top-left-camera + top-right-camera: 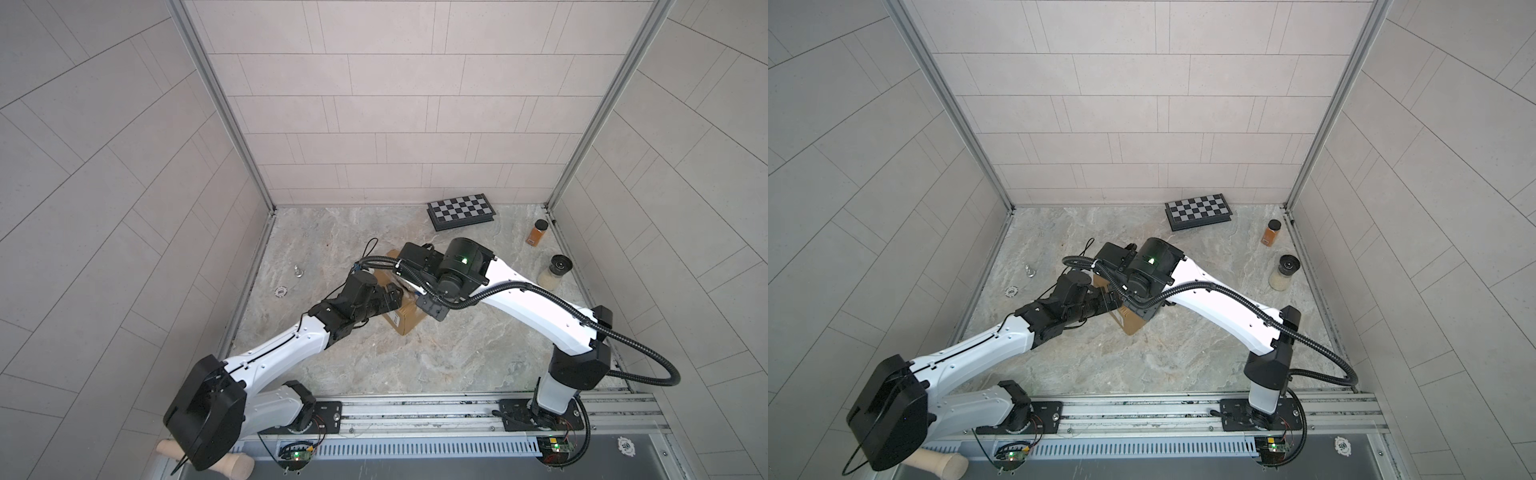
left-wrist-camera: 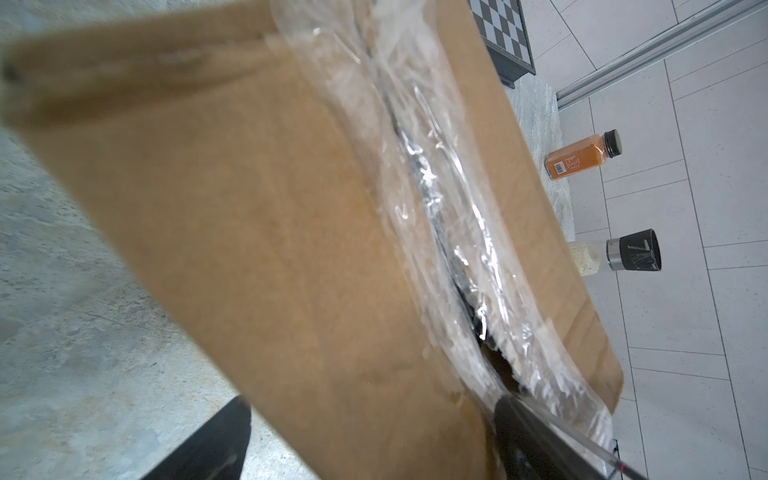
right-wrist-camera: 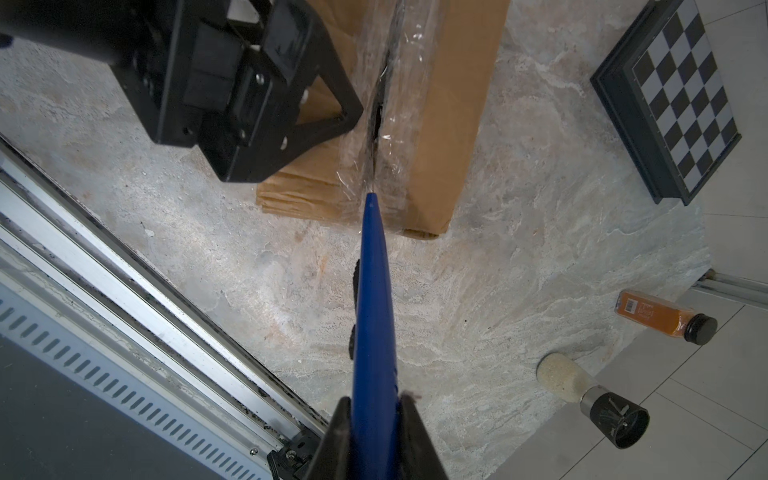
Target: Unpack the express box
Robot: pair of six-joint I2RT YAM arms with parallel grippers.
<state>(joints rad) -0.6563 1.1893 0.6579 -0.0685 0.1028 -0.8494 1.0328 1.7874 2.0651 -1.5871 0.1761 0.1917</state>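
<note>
1. Brown box (image 3: 453, 124) on bench (image 3: 519, 249), centre; right tool (image 3: 376, 415) clamped on blue cutter (image 3: 374, 311), tip at taped seam (image 3: 390, 83): may skid off slick tape.
2. Left tool (image 3: 299, 137) clamped on box edge; box could still shift under push.

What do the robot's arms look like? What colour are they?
Both have smooth white shells with chunky black joints: the left arm and the right arm. A ribbed black cable loops along the right one, and a small green light glows near its wrist. The jaws are black.
</note>
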